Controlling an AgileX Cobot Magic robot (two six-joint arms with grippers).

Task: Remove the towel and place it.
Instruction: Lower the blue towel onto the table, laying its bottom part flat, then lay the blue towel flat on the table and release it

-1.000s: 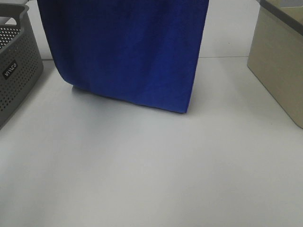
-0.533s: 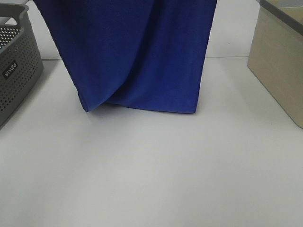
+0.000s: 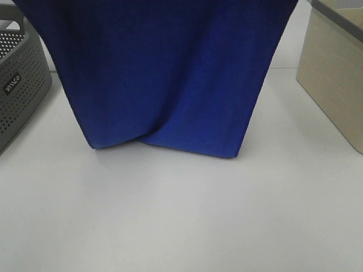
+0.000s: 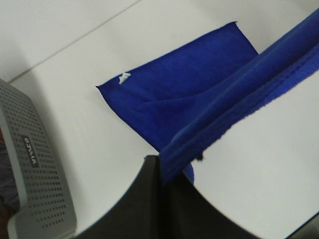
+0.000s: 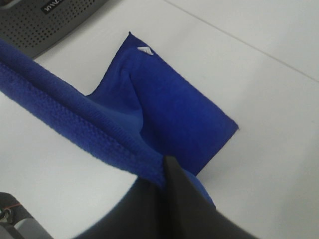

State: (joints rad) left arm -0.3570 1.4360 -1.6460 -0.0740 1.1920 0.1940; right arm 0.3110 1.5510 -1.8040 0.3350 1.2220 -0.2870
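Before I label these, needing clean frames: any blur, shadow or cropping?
Exterior high: towel cropped at top, soft shadow under it on the table. Left wrist: left gripper a dark, blurred silhouette. Right wrist: right gripper likewise dark; tag sharp enough.

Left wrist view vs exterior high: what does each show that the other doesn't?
Only left wrist: the left claw pinching the upper edge of the towel, and the white tag at a corner of the towel's lower end, which lies flat on the table. Only exterior high: the beige box at the right, and the towel's full hanging width; no claw is in view. Both: the towel, the grey perforated basket, the white table.
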